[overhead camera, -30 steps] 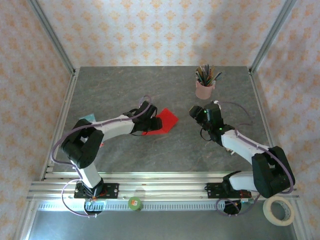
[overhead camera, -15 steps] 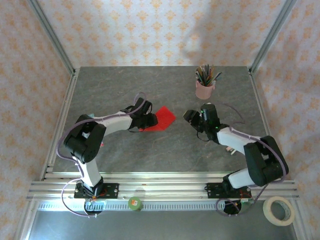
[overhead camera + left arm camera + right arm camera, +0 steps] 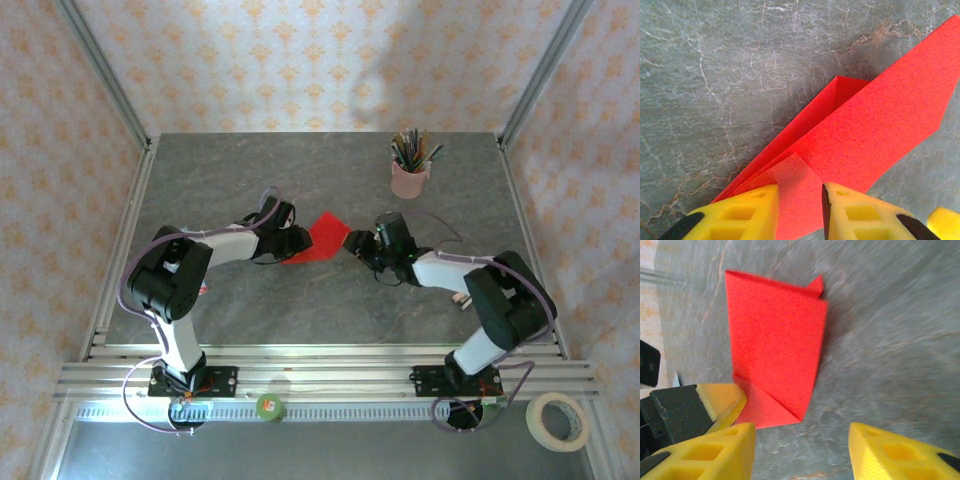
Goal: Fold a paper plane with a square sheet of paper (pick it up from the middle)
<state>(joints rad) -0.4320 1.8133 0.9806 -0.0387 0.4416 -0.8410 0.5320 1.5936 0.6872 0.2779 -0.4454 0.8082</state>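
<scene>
The square sheet of paper [image 3: 326,238] lies on the grey table as a bright red folded piece with layered flaps and a diagonal crease. My left gripper [image 3: 299,244] is at its left end. In the left wrist view the paper [image 3: 880,120] runs under the left gripper [image 3: 800,197], whose yellow fingers [image 3: 742,210] stand a narrow gap apart over a folded flap, so it is open. My right gripper [image 3: 354,243] is just right of the sheet. In the right wrist view the right gripper [image 3: 802,440] is wide open, with the paper [image 3: 775,345] just ahead of it.
A pink pencil cup [image 3: 410,178] full of pencils stands at the back right. A roll of tape [image 3: 558,420] and a small green roll [image 3: 270,406] lie beyond the front rail. Metal frame posts edge the table on both sides.
The right arm has reached left until its gripper is close to the paper. The left gripper drew back slightly left. Both pairs of jaws have narrowed.
</scene>
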